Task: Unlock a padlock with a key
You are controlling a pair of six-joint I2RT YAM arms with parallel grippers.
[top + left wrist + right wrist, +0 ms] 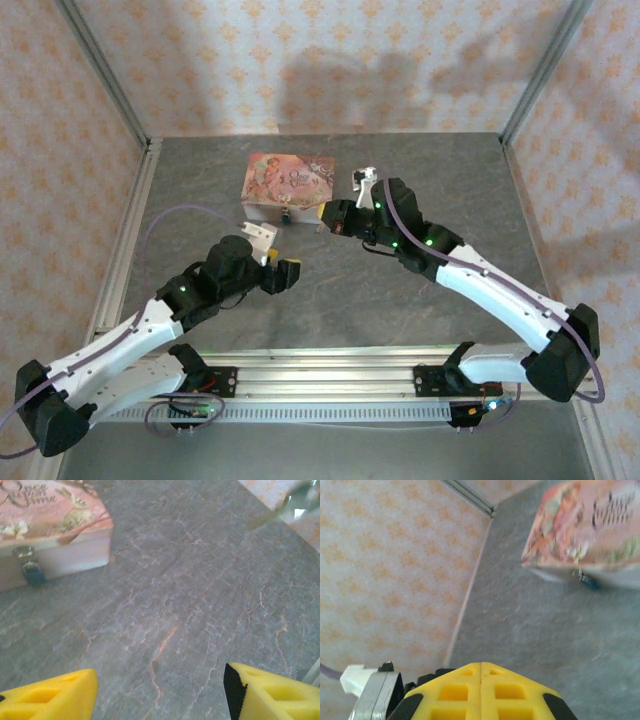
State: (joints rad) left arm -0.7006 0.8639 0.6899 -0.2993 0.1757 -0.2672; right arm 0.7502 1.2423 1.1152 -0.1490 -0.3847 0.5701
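Nearest in the top view: metal rail (330,365) with both arm bases. Left arm (150,320) reaching up and right, left jaws apart over bare table (360,300), short of the pink box (290,180). Right arm (490,285) reaching up and left, right jaws together just beside the box's front right corner. Padlock (286,215) hanging at the middle of the box's front wall, nearer the right jaws than the left.

Left wrist view: yellow fingers (50,695) in the lower corners, wide apart, grey table between them. Pink box (50,530) at upper left. Padlock (32,572) dark bluish, hanging from a silvery hasp (22,552) on the front wall, low against the table.

Right wrist view: yellow fingers (452,692) pressed together at the bottom edge; cannot tell whether anything sits between them. Box (585,525) at upper right. Padlock (590,581) small, bluish and blurred, on the front wall just under the lid's edge. Patterned wall (385,580) on the left.
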